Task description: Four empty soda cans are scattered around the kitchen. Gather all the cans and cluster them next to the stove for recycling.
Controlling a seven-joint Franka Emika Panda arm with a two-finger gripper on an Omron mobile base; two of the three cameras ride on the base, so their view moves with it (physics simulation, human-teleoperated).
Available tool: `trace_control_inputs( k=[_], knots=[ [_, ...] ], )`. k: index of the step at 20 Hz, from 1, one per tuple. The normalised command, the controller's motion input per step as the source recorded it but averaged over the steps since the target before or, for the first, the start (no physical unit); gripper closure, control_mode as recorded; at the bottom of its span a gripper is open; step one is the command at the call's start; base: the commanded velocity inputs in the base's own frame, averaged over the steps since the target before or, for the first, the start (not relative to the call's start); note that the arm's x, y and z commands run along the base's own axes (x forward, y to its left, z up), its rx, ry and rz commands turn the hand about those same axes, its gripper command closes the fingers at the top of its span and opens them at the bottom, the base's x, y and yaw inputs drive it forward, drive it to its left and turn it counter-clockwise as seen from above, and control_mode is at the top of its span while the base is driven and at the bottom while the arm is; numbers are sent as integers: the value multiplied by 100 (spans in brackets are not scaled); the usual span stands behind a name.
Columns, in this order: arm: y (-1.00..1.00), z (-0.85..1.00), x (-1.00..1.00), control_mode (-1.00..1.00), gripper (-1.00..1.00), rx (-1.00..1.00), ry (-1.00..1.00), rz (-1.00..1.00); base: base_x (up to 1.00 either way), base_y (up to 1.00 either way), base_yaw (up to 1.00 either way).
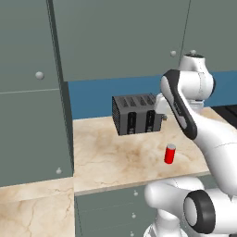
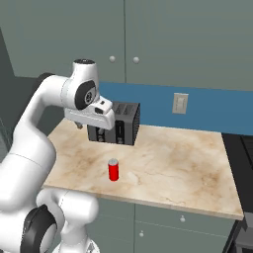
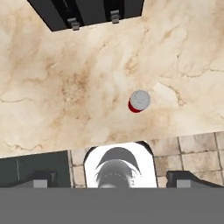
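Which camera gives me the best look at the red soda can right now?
The right base view: the red soda can stands upright, unobstructed, near the counter's front edge. The left base view shows it beside the arm; the hand view looks down on its silvery top.

Home kitchen, rendered. Grey-green cabinets (image 2: 163,34) w/ round knobs above and below a beige marble counter (image 2: 178,158), blue wall (image 2: 148,101) strip between. Black toaster (image 1: 136,114) at counter's back edge, wall outlet (image 2: 180,103) nearby. Black stove (image 2: 243,163) past counter's right edge. Brown tiled floor (image 3: 192,146).
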Motion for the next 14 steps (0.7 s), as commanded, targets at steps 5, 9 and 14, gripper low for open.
trace_control_inputs(
  k=[5,9,14],
  knots=[
    [-22,-20,-6,-100,-100,-2,2,-3,0,0,0],
    [-13,-25,-7,-100,-100,-6,-8,-3,0,0,0],
    [-11,-27,-4,-100,-100,-7,-13,-3,0,0,0]
  ],
)
